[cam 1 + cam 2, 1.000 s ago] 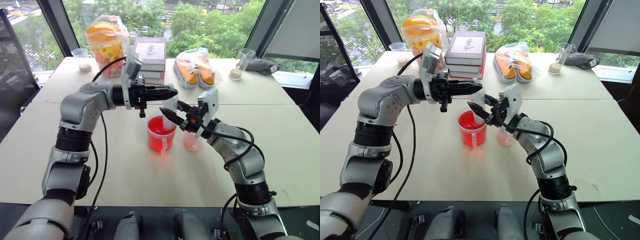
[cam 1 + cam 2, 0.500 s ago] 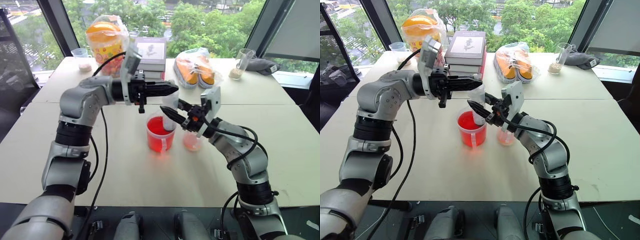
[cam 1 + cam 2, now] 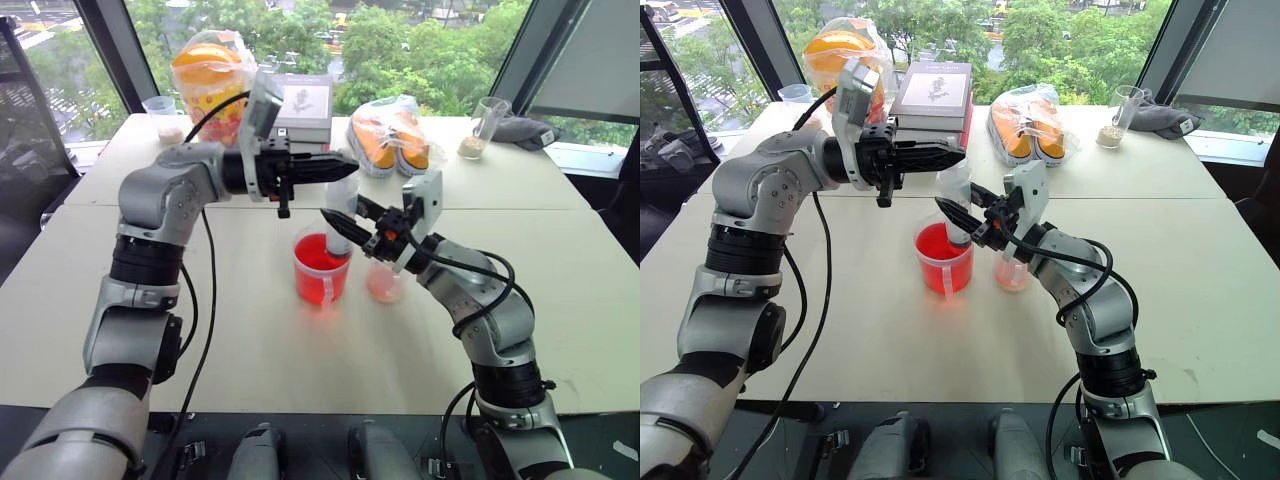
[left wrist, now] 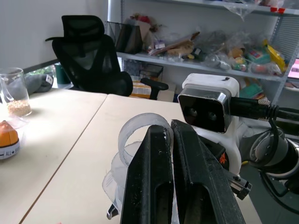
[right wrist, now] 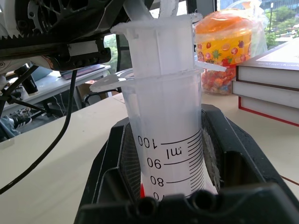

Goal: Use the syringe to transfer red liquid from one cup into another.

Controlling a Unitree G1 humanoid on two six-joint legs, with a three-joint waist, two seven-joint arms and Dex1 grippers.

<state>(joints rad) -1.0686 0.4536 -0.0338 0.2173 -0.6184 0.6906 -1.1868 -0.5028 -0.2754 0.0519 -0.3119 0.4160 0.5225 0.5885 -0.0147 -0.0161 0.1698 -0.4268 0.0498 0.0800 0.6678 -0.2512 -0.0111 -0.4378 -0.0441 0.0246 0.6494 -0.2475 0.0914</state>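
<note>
The syringe (image 3: 343, 203) stands upright over the larger clear cup (image 3: 322, 270), which holds bright red liquid (image 3: 940, 245). My right gripper (image 3: 336, 222) is shut on the syringe barrel (image 5: 170, 154); its printed scale faces the right wrist view, with a little red low in the barrel. My left gripper (image 3: 345, 160) points level from the left and is shut on the plunger's top (image 4: 140, 135) above the barrel. The smaller handled cup (image 3: 385, 283), pale pink at its base, stands just right of the red cup, under my right forearm.
At the back of the table stand a stack of books (image 3: 932, 100), a snack jar with an orange lid (image 3: 210, 85) and a bag of orange shoes (image 3: 392, 135). Small clear cups with tan grains sit at the back left (image 3: 163, 118) and back right (image 3: 484, 128).
My left gripper has risen a little with the plunger's top in its grip. The right gripper and the barrel have stayed over the red cup.
</note>
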